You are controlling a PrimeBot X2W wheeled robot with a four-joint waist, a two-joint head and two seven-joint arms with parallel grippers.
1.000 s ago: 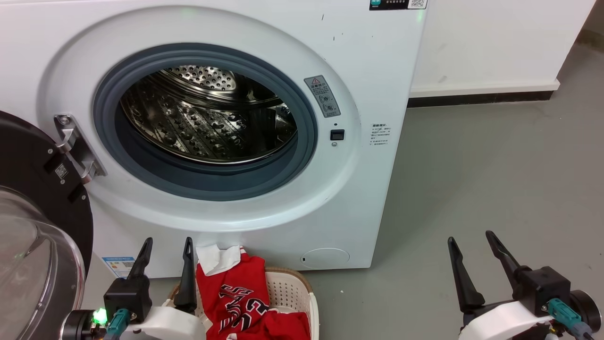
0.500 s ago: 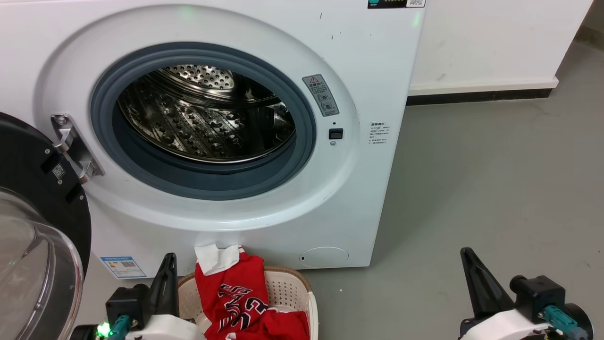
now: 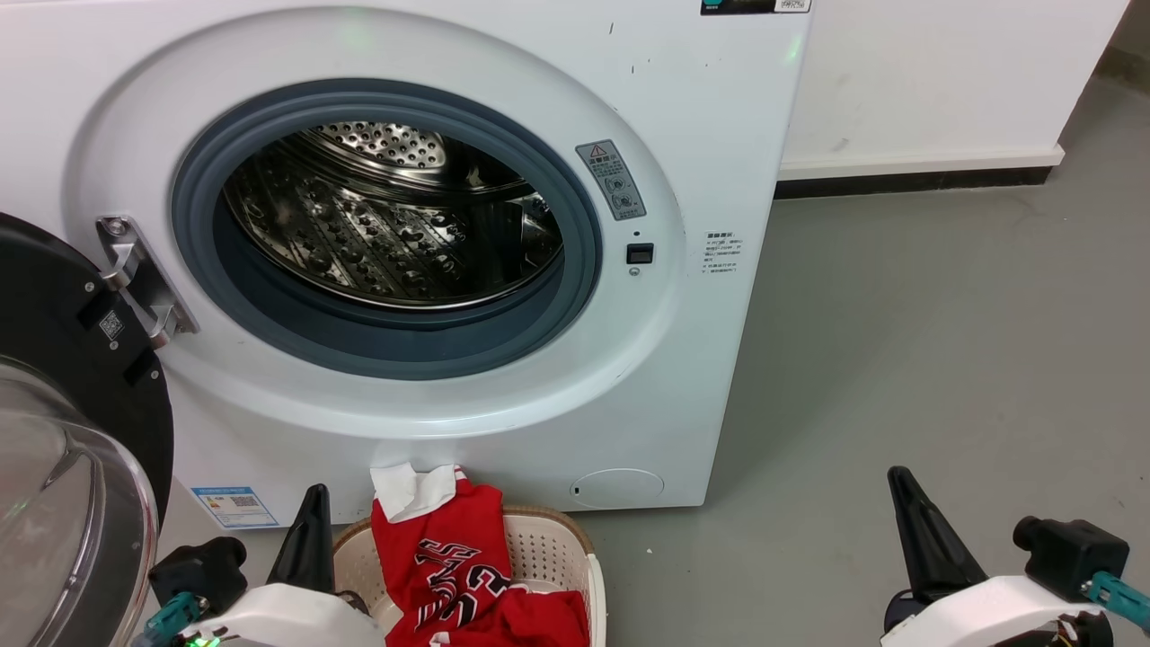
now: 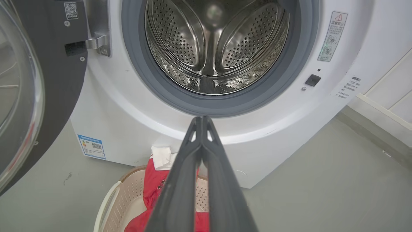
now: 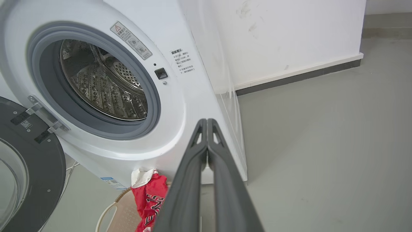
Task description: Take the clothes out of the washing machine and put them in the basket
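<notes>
Left gripper (image 3: 314,497) sat low at the left of the head view. Its fingers were pressed together tip to tip with nothing between them. In its own wrist view the closed pair pointed up toward the lower lip of the porthole on the washing machine (image 3: 701,377). Right gripper (image 3: 898,476) was the same, clamped flat and empty, over bare grey floor (image 3: 943,359) well to the right of the machine.

Clothes (image 3: 445,557): a red jersey with black-and-white lettering lay heaped in the basket (image 3: 550,546). The basket stood on the floor at the foot of the machine, below the porthole. A white cloth part hung over the basket's far rim, close against the machine's front panel; could not tell whether it touched.

In the head view the jersey lay just right of the left gripper's fingers, apart from them, with no contact seen. In the left wrist view those fingers crossed in front of jersey and basket and hid their middle. The right gripper was well apart from the clothes, with the basket's right rim and open floor between.

Drum (image 3: 386,234) showed bare perforated steel through the porthole. Door (image 3: 63,377), black-rimmed glass, stood swung open at the left.
</notes>
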